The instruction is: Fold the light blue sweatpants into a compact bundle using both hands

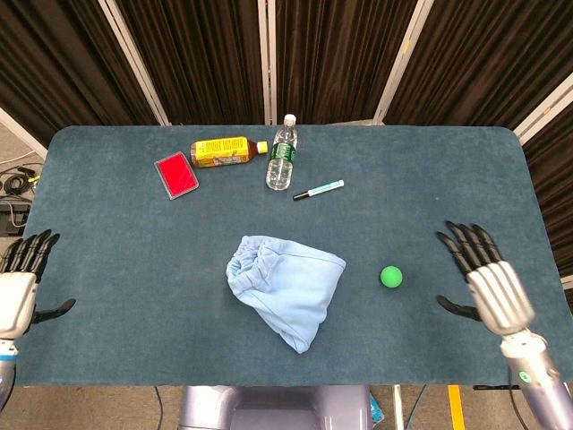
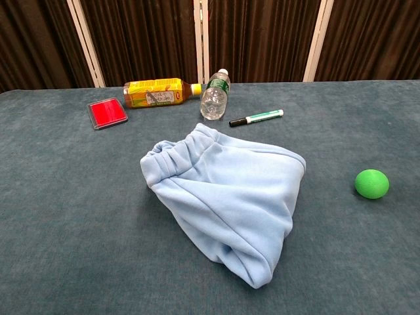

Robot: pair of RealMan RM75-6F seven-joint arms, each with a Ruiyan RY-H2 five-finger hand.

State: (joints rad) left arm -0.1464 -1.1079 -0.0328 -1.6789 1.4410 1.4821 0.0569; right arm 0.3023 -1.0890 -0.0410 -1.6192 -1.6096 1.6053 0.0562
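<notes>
We see the light blue sweatpants (image 1: 286, 288) bundled mid-worktop, long axis diagonal. From them, our left robot hand (image 1: 18, 288) and right robot hand (image 1: 488, 282) sit well apart, fingers spread, empty; the right looks slightly nearer.

A teal-covered table (image 1: 430, 161) carries folded light blue sweatpants (image 1: 285, 288) near its middle; a green ball (image 1: 390, 277) lies to their right; at the far side sit a red case (image 1: 176, 175), a yellow bottle (image 1: 224, 150) on its side, a clear water bottle (image 1: 281, 158) and a marker (image 1: 319, 190).
</notes>
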